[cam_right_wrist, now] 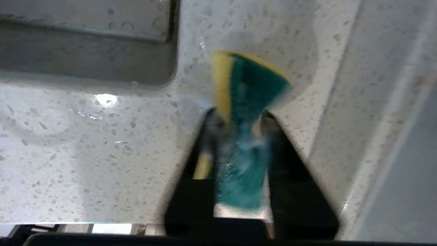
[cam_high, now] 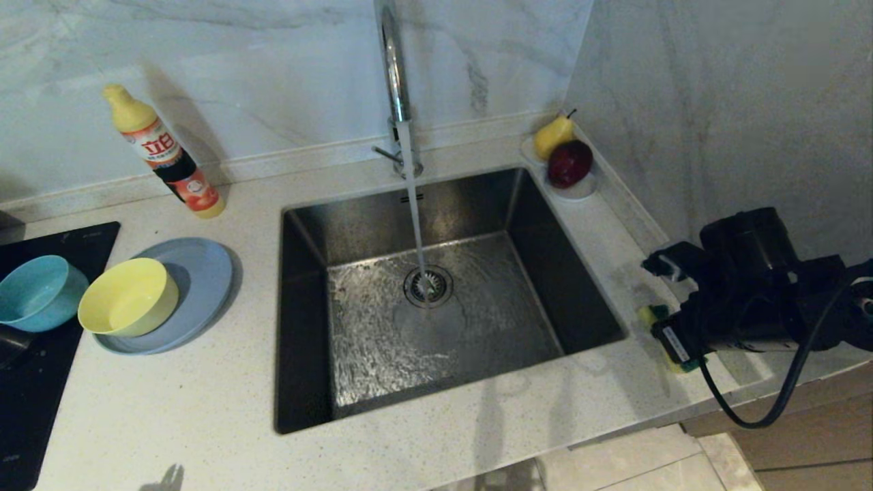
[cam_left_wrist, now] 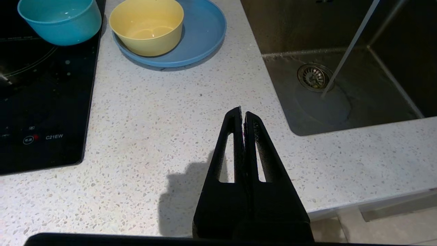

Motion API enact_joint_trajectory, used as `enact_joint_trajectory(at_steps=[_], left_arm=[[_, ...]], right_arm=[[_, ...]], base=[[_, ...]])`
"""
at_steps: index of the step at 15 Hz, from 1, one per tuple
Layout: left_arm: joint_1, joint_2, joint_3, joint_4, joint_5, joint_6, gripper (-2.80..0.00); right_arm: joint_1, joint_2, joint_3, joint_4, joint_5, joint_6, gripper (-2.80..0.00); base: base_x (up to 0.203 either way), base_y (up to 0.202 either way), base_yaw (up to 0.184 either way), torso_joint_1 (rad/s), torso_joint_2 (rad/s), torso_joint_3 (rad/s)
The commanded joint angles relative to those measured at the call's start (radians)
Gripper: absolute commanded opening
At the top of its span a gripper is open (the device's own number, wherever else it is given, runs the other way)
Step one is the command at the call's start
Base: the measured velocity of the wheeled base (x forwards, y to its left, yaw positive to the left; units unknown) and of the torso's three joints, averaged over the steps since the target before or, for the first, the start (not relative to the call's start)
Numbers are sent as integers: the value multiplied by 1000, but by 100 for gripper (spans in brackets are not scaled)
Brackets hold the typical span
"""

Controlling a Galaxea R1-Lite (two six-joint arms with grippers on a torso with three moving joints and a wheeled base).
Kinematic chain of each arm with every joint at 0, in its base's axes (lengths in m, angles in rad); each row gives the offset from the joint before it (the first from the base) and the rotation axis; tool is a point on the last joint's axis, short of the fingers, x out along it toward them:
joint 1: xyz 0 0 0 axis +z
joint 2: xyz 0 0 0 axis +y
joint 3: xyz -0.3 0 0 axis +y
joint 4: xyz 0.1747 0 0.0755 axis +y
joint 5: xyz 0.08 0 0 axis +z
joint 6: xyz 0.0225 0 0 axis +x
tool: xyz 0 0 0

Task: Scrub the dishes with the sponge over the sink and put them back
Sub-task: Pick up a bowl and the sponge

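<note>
Between the right tool's (cam_right_wrist: 239, 119) parted fingers sits the sponge (cam_right_wrist: 244, 102), low over the worktop (cam_high: 204, 409) right of the sink (cam_high: 307, 327), while the left tool (cam_left_wrist: 243, 118) hangs closed and empty above the worktop's front.

Two bowls at the left of the head view: one teal-blue bowl (cam_high: 37, 292) at the far left edge, one yellow bowl (cam_high: 128, 296) beside it. One grey-blue plate (cam_high: 201, 279) under the yellow bowl. One detergent bottle (cam_high: 164, 151) in the upper left. One sink (cam_high: 436, 300) in the middle, with one drain strainer (cam_high: 428, 285) and one tap (cam_high: 394, 75) at the top centre. Two pieces of fruit in the upper right: one pear (cam_high: 551, 135), one dark red apple (cam_high: 569, 164), on one white saucer (cam_high: 580, 189). One sponge (cam_right_wrist: 245, 99), green and yellow. One black cooktop (cam_high: 27, 395) at the left edge. Two pincers: left pincer (cam_left_wrist: 243, 116), right pincer (cam_right_wrist: 239, 118).
</note>
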Motion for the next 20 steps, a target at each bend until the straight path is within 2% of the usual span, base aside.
enact_joint_trajectory(at_steps=[1, 10, 20], left_arm=[[0, 2, 40, -1, 1, -1, -280], [0, 2, 40, -1, 1, -1, -280], [0, 2, 40, -1, 1, -1, -280]], right_arm=[[1, 19, -8, 0, 1, 0, 0], [-5, -27, -1, 39, -1, 18, 0], [1, -71, 35, 104, 35, 49, 0]], base=[[0, 0, 0, 0, 0, 0], [0, 0, 0, 0, 0, 0], [0, 0, 0, 0, 0, 0]])
